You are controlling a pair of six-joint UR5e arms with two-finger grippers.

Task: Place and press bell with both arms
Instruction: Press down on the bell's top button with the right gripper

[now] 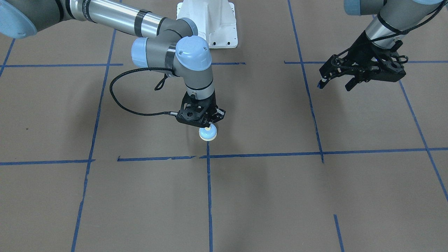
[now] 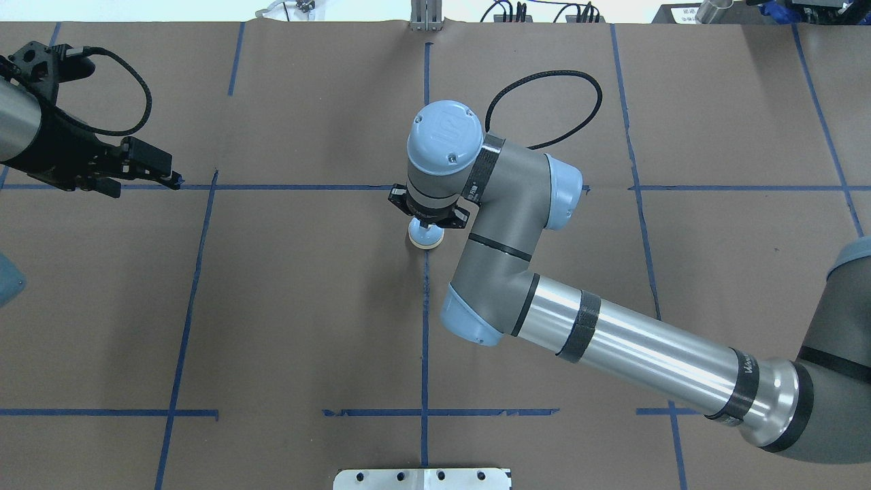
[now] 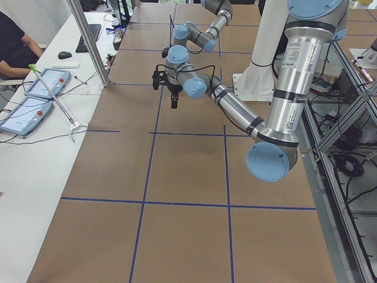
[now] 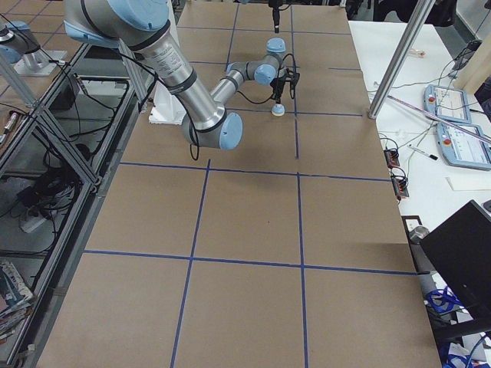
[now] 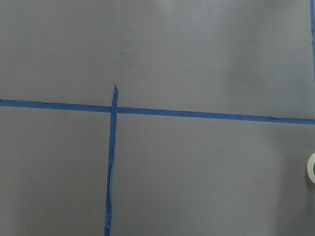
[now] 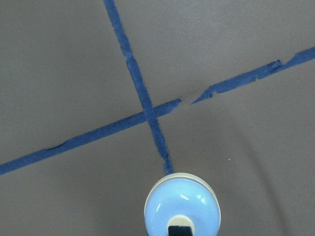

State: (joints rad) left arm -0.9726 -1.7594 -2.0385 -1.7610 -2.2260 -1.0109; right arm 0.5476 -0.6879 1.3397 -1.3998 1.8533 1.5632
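Observation:
The small light-blue bell [image 1: 208,133] with a cream base stands on the brown table on a blue tape line, near the middle. My right gripper [image 1: 209,125] points straight down onto it. Its fingers are shut together, with the tips just above the cream button, as the right wrist view [image 6: 180,230] shows above the blue dome [image 6: 182,206]. The bell also shows in the overhead view [image 2: 426,237] and the exterior right view [image 4: 278,110]. My left gripper [image 1: 335,86] hovers open and empty far off to the side [image 2: 146,185]. The bell's rim [image 5: 311,168] shows at the left wrist view's edge.
Blue tape lines [image 2: 424,327] split the brown table into squares. The white bolted pedestal [image 1: 210,24] stands at the robot's side. A side table with tablets [image 3: 35,94], a metal pole [image 3: 88,41] and a seated person [image 3: 12,47] lie beyond the far edge.

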